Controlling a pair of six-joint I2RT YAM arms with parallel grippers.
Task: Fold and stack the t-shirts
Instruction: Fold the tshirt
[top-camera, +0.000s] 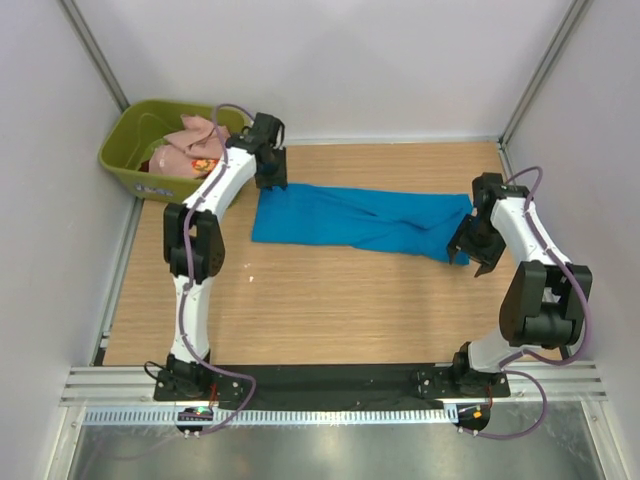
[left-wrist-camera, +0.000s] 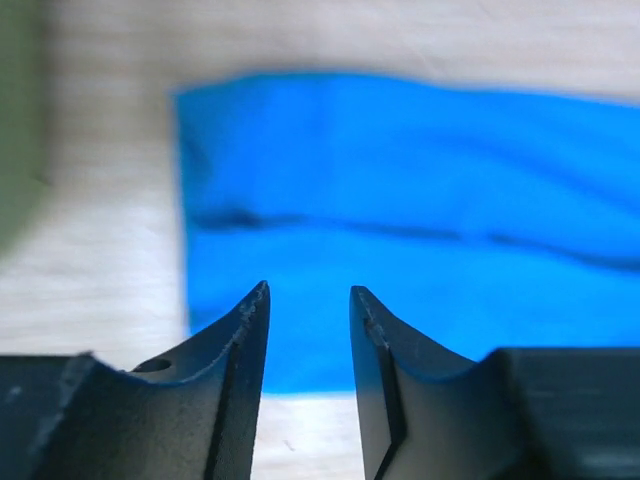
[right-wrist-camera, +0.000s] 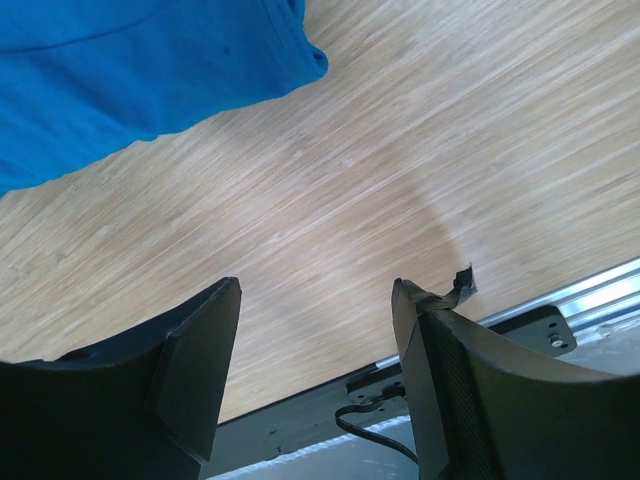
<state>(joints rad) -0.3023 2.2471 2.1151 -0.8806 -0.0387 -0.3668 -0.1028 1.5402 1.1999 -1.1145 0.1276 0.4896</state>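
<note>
One t-shirt lies spread across the counter at frame centre, with a tub holding shirts at upper left.

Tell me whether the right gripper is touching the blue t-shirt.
Apart. Right wrist view shows bare table between the right gripper and the blue t-shirt.

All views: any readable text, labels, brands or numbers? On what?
No text is readable.
Pale patch on the front wall of the olive-green tub, maybe a label: too small to read.
The blue t-shirt shows no print.
Wrist views: no markings visible.
</note>
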